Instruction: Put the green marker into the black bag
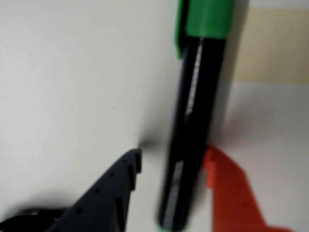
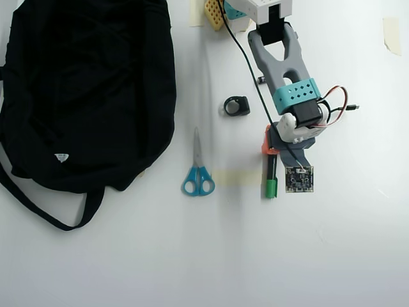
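Flat on the white table (image 2: 358, 256) lies the green marker (image 1: 193, 121), between the gripper (image 1: 171, 162)'s parted fingers, not yet clamped. Scissors (image 2: 197, 173) and a small black ring (image 2: 237, 106) sit between it and the black bag (image 2: 83, 89), far left overhead.

You find no readable text, brand, number or sign in either view. In the overhead view, the black bag (image 2: 89, 83) at the left carries a small white label (image 2: 61, 157) near its lower edge; its print is too small to read. In the wrist view, the green marker (image 1: 193, 121) shows only blurred glare along its black barrel, with no legible lettering.
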